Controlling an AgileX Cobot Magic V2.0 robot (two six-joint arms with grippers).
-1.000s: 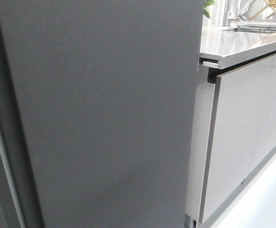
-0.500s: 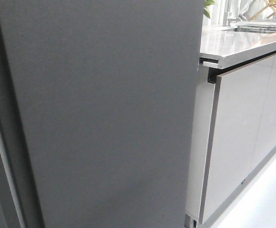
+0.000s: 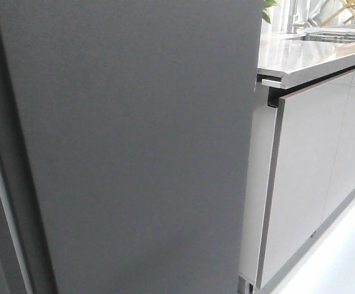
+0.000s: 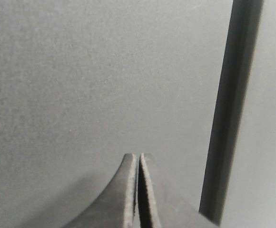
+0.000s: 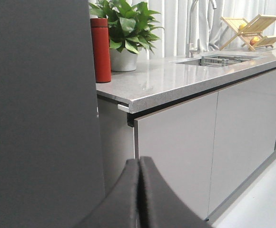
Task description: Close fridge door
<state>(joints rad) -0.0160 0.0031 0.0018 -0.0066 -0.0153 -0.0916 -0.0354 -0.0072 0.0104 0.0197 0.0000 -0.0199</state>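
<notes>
The fridge door (image 3: pixel 134 147) is a tall matte dark-grey panel that fills most of the front view. A thin pale seal strip (image 3: pixel 6 208) runs down at its left edge. In the left wrist view the door (image 4: pixel 95 80) fills the frame close up, with a dark vertical gap (image 4: pixel 229 109) beside it. My left gripper (image 4: pixel 138 156) is shut and empty, tips close to the panel; I cannot tell if they touch. My right gripper (image 5: pixel 139 160) is shut and empty, just right of the door (image 5: pixel 38 118). Neither gripper shows in the front view.
Glossy pale-grey cabinet fronts (image 3: pixel 306 177) stand right of the door under a grey countertop (image 3: pixel 306 55). On the countertop are a red bottle (image 5: pixel 101 50), a potted plant (image 5: pixel 123 33), a sink with tap (image 5: pixel 214 59) and a wooden rack (image 5: pixel 252 28). White floor (image 3: pixel 343 257) lies at the lower right.
A faint shadow low on the door panel has faded. Otherwise the front view is nearly the same.
</notes>
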